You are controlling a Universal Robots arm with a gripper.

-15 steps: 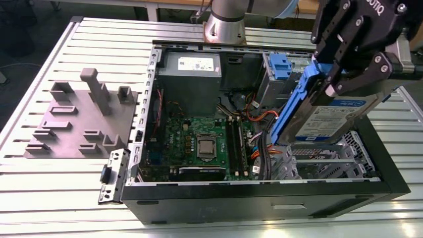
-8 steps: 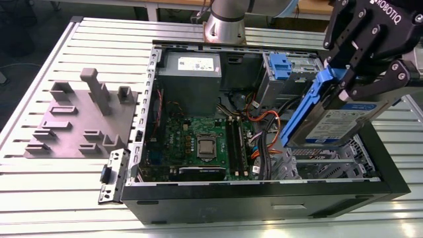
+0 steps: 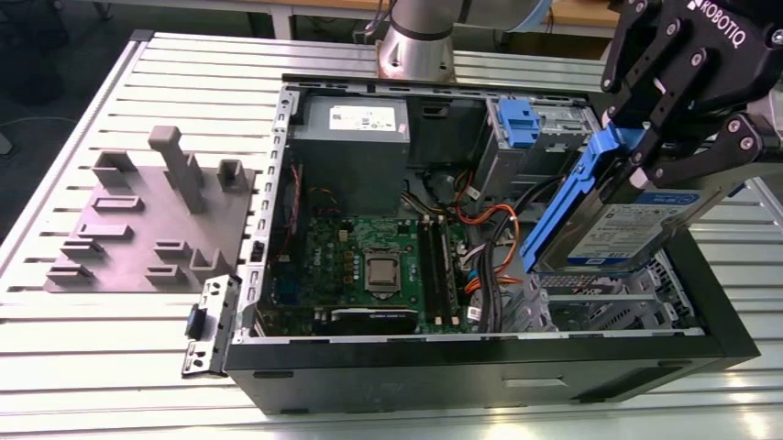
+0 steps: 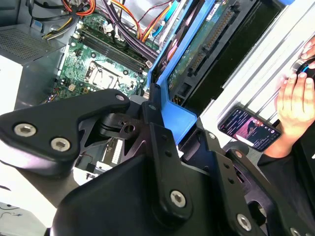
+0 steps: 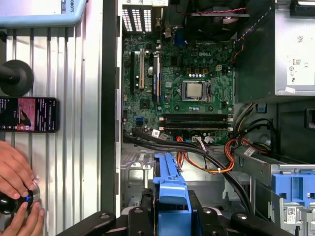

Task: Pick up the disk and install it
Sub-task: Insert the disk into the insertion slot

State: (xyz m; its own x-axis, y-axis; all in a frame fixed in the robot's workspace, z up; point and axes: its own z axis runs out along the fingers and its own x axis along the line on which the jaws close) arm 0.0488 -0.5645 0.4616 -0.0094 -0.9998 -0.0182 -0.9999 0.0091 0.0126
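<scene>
The gripper (image 3: 655, 151) is clamped on the disk (image 3: 612, 220) by its blue frame, holding it tilted at the 3 o'clock side of the exterior view — above the drive bay of the open computer case (image 3: 722, 321). The grey slotted tray (image 3: 147, 225) sits at 9 o'clock

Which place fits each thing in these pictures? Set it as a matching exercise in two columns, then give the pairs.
Things:
1. silver hard disk with a blue plastic frame
2. grey plastic slotted tray with upright posts
3. green motherboard
4. black phone with a lit screen

Places:
A. on the slatted table beside a hand
B. on the floor of the open computer case
C. on the table outside the case, at the exterior view's left
D. clamped in the black gripper above the case's drive cage

Pairs: 1-D, 2-C, 3-B, 4-A
</scene>
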